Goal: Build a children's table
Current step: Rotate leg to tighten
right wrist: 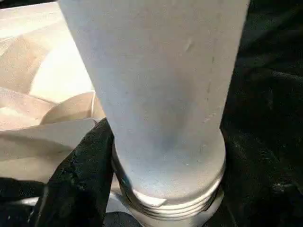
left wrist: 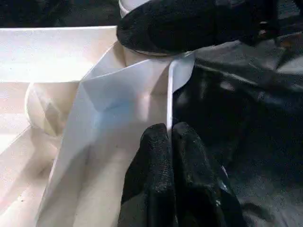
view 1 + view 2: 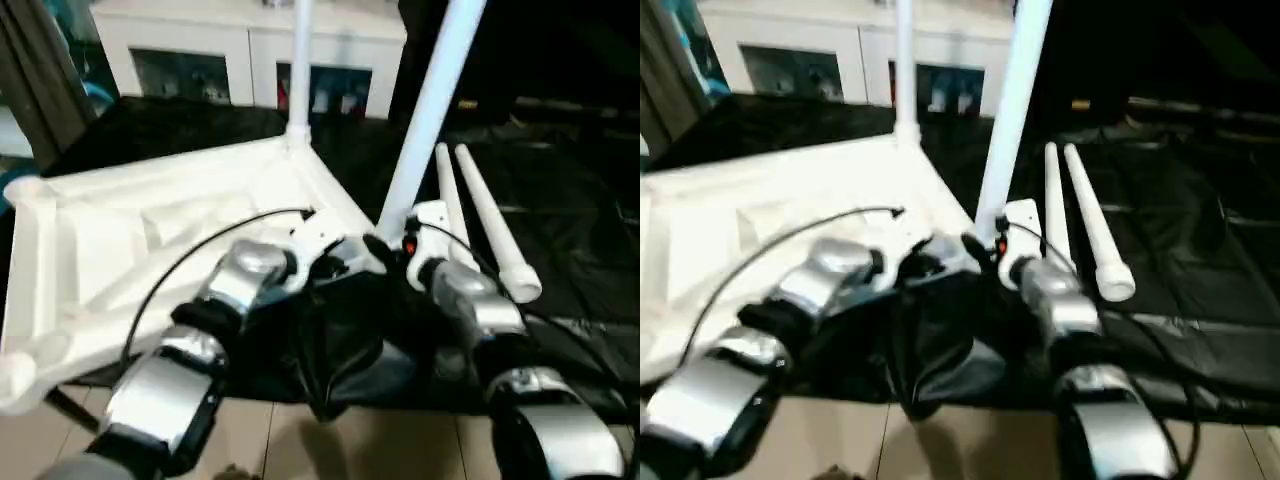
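Here my right claw (image 1: 118,189) grips a white leg (image 3: 430,110) at its ribbed base, standing it at the near corner socket of the upturned tabletop (image 3: 150,240). My left claw (image 2: 171,142), fingers pressed together, rests on the tabletop's rim beside it. Two loose legs (image 3: 480,215) lie on the black sheet (image 3: 580,220); another leg (image 3: 299,70) stands at the far corner.

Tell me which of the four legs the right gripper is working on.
The tilted leg at the tabletop's near corner socket, right gripper at its base. Another leg stands at the far corner; two legs lie loose.
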`<state>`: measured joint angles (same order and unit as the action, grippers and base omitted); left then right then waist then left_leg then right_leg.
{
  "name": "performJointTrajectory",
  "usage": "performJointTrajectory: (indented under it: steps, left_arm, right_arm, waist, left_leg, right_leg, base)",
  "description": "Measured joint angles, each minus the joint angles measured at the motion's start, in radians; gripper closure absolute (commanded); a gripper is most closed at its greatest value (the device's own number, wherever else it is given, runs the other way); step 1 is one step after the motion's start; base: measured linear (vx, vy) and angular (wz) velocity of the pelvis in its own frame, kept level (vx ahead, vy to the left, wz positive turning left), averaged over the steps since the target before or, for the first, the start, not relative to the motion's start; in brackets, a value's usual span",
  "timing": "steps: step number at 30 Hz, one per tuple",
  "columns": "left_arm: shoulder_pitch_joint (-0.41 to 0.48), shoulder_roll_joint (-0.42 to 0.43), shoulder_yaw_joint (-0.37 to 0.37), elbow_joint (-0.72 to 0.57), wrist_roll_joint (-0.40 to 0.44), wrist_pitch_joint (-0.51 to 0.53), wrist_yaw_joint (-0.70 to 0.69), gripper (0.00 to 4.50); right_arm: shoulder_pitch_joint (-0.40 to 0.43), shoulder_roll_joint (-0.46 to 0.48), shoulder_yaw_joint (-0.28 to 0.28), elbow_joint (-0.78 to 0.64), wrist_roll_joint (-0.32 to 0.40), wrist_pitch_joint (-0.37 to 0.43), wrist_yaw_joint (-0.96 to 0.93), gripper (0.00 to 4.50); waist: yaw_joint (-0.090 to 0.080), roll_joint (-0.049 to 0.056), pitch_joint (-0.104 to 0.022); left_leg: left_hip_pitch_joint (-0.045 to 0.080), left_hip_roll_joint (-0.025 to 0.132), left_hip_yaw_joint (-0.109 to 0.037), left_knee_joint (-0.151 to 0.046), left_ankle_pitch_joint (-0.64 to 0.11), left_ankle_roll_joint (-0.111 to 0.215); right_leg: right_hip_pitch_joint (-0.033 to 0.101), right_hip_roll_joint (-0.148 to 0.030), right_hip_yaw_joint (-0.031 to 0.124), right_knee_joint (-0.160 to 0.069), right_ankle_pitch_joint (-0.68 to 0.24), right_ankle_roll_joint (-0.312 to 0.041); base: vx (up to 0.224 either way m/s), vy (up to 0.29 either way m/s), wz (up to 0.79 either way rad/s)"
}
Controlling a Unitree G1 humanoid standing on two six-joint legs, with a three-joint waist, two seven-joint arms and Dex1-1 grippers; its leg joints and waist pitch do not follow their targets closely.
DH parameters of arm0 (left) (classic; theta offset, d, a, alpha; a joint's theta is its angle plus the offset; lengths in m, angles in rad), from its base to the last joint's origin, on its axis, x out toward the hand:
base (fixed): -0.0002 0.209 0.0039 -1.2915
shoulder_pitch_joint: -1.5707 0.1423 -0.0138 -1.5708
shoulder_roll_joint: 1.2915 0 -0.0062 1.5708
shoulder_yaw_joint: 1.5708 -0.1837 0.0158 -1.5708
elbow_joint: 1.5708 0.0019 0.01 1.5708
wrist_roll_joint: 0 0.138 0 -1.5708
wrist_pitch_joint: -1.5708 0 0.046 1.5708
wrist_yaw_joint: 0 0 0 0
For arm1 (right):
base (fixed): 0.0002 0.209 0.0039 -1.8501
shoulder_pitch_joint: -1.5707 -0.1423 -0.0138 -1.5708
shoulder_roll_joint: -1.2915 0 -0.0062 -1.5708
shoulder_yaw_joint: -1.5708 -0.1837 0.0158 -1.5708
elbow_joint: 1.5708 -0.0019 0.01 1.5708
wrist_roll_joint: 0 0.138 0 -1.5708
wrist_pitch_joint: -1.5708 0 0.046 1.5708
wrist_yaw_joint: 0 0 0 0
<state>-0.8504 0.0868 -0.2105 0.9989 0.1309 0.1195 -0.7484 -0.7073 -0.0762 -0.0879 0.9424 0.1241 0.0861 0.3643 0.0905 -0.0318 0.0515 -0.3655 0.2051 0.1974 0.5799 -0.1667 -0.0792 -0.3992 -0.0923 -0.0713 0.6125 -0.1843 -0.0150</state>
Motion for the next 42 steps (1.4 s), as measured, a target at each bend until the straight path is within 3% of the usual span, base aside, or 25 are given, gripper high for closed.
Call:
performJointTrajectory:
  steps: [2,5,16,21,25,27,34,38,42]
  left_arm:
    - [-0.002,-0.005,0.002,0.000,0.000,0.004,0.004,4.50]
    - [-0.004,-0.005,0.002,0.002,0.000,0.003,0.006,4.50]
    - [0.026,0.098,-0.011,-0.045,-0.005,-0.080,-0.216,4.50]
    - [0.057,0.161,-0.031,-0.094,-0.026,-0.114,-0.371,4.50]
    - [0.072,0.189,-0.043,-0.123,-0.035,-0.119,-0.462,4.50]
    - [0.073,0.193,-0.042,-0.123,-0.036,-0.120,-0.471,4.50]
    - [0.079,0.202,-0.042,-0.135,-0.041,-0.122,-0.502,4.50]
    - [0.087,0.203,-0.042,-0.144,-0.040,-0.122,-0.496,4.50]
    - [0.075,0.180,-0.032,-0.120,-0.032,-0.106,-0.408,4.50]
  right_arm:
    - [-0.002,0.005,-0.010,0.009,0.001,-0.014,-0.005,1.17]
    - [-0.005,0.010,-0.023,0.022,0.000,-0.027,0.005,0.93]
    - [0.027,-0.132,0.098,-0.039,-0.040,-0.053,0.377,0.93]
    - [0.054,-0.214,0.173,-0.118,-0.052,-0.044,0.594,0.93]
    - [0.058,-0.246,0.194,-0.154,-0.041,-0.025,0.709,0.93]
    - [0.060,-0.248,0.196,-0.154,-0.040,-0.025,0.723,0.93]
    - [0.081,-0.252,0.200,-0.192,-0.029,0.005,0.760,1.64]
    - [0.087,-0.250,0.202,-0.198,-0.027,0.014,0.753,1.75]
    - [0.088,-0.200,0.154,-0.168,-0.023,0.012,0.615,1.77]
  waist:
    - [0.000,0.000,0.000]
    - [0.000,0.000,0.000]
    - [0.004,0.000,0.000]
    - [0.015,-0.001,0.001]
    - [0.023,-0.001,0.001]
    - [0.023,-0.001,0.001]
    - [0.023,-0.002,0.002]
    - [0.022,-0.003,0.002]
    - [0.019,-0.003,0.002]
  left_leg:
    - [0.000,0.000,0.000,0.000,0.000,0.000]
    - [0.000,0.000,0.000,0.000,0.000,0.000]
    - [-0.004,0.001,0.001,-0.002,0.000,0.001]
    - [-0.006,0.001,0.003,0.000,0.000,0.004]
    - [-0.006,0.002,0.003,0.003,-0.001,0.005]
    - [-0.006,0.002,0.003,0.004,-0.001,0.005]
    - [-0.006,0.002,0.003,0.004,-0.001,0.005]
    - [-0.006,0.002,0.003,0.005,-0.002,0.005]
    - [-0.005,0.002,0.003,0.006,-0.002,0.005]
  right_leg:
    - [0.000,0.000,0.000,0.000,0.000,0.000]
    - [0.000,0.000,0.000,0.000,0.000,0.000]
    - [-0.004,0.001,0.000,-0.001,-0.001,0.004]
    - [-0.005,0.001,0.001,-0.002,-0.002,0.004]
    - [-0.005,0.001,0.001,-0.001,-0.003,0.004]
    - [-0.005,0.001,0.001,-0.001,-0.002,0.004]
    - [-0.005,0.001,0.002,0.000,-0.003,0.004]
    - [-0.005,0.001,0.002,0.000,-0.003,0.004]
    - [-0.005,0.001,0.003,0.001,-0.002,0.004]
  base:
    - [0.000,0.000,0.00]
    - [0.000,0.000,0.00]
    - [0.000,0.000,0.00]
    - [0.000,0.000,0.00]
    - [0.000,0.000,0.00]
    - [0.000,0.000,0.00]
    - [0.000,0.000,0.00]
    - [0.000,0.000,0.00]
    - [0.000,0.000,0.00]
